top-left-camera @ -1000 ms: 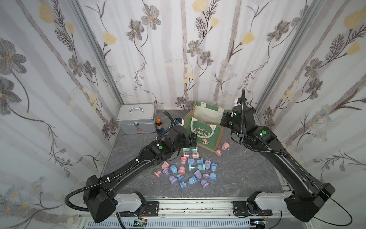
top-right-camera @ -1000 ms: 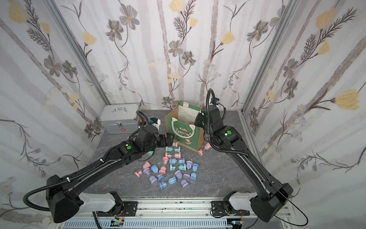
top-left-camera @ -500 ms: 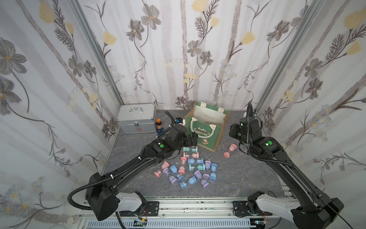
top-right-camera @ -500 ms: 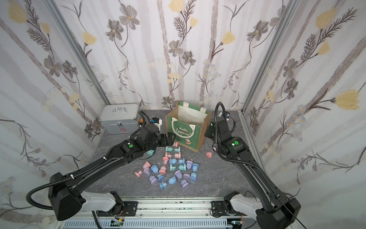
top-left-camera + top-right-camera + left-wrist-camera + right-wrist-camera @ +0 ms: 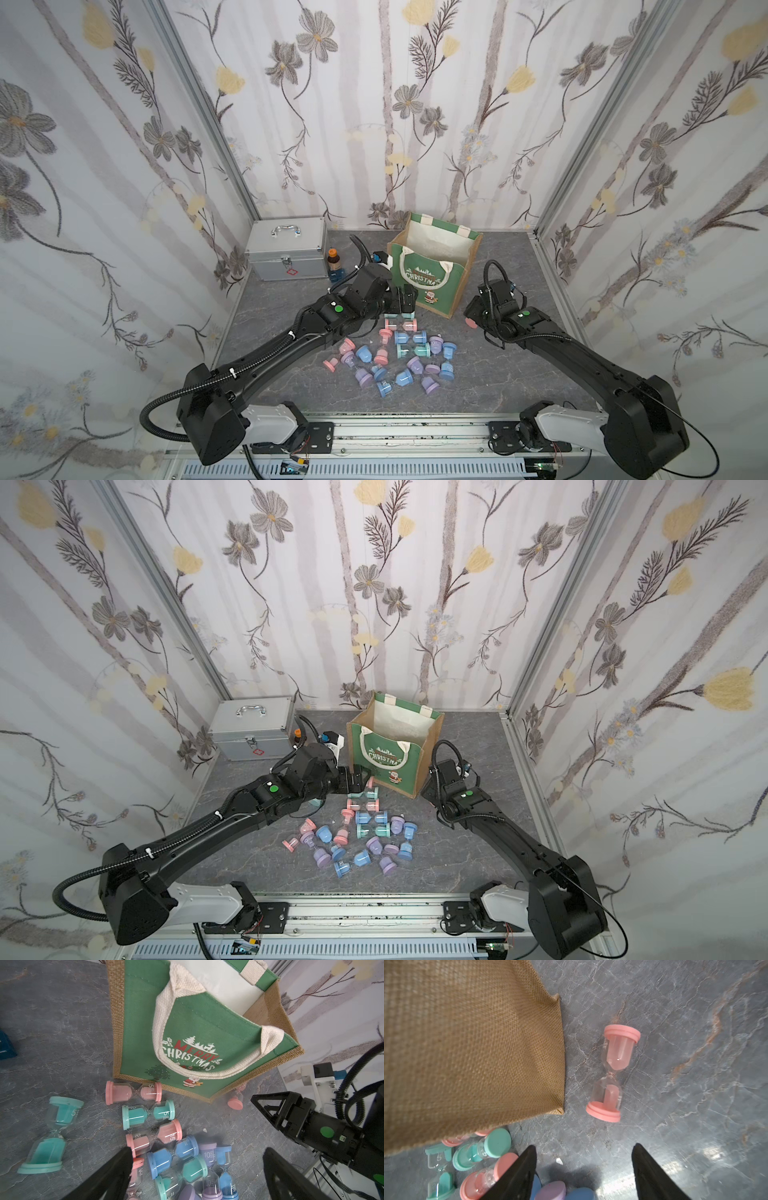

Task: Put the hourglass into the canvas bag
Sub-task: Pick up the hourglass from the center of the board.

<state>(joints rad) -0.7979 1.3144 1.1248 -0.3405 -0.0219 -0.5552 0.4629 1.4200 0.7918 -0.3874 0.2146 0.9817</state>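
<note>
Though clear of pink hourglass [image 5: 612, 1073], right pincer [image 5: 584, 1146] partly open.

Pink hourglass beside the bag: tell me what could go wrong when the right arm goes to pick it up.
1. The pink hourglass lies on its side close to the canvas bag; the open fingers of the right gripper could snag the jute wall and shove the bag.
2. It is round and may roll away.
3. The left gripper hangs by the bag's front; the arms might collide.
</note>
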